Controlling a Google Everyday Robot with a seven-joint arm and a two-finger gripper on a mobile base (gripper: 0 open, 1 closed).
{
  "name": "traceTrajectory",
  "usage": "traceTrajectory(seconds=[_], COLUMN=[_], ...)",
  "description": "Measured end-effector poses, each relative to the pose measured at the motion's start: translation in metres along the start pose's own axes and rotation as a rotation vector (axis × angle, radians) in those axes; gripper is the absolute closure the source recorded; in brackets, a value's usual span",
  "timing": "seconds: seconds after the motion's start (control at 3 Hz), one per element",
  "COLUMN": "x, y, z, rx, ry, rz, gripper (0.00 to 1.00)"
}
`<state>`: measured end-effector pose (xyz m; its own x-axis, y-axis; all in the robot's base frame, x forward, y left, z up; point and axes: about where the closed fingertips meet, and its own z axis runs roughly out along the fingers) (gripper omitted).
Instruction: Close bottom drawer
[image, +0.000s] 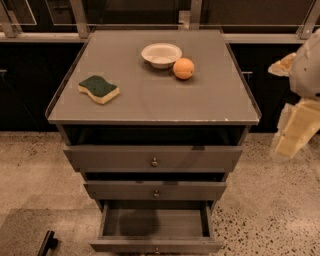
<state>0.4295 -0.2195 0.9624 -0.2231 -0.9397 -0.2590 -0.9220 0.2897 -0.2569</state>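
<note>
The bottom drawer (155, 245) is the lowest of three grey-brown drawers and has the slimmest front. It is pulled well out, its inside (155, 222) looks empty, and its small knob sits at the frame's lower edge. The mid-width drawer (156, 191) and the wide top drawer (154, 159) above it stick out only a little. My gripper (295, 131) is the cream-coloured piece hanging at the right edge of the view. It is to the right of the cabinet, above the height of the cabinet top and well apart from the bottom drawer.
On the cabinet top (150, 100) lie a green and yellow sponge (99, 89), a white bowl (161, 54) and an orange (183, 68). Speckled floor (270, 210) surrounds the cabinet. A dark object (47, 244) is at the lower left. Dark cabinets stand behind.
</note>
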Motion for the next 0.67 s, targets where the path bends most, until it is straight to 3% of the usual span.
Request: traceTrajectory(seconds=[0.33, 0.67], x=[0.021, 0.046], y=[0.034, 0.073], z=[0.045, 0.120], rx=[-0.029, -0.094], ry=[-0.123, -0.263], rz=[0.067, 0.183], gripper=[0.00, 0.00])
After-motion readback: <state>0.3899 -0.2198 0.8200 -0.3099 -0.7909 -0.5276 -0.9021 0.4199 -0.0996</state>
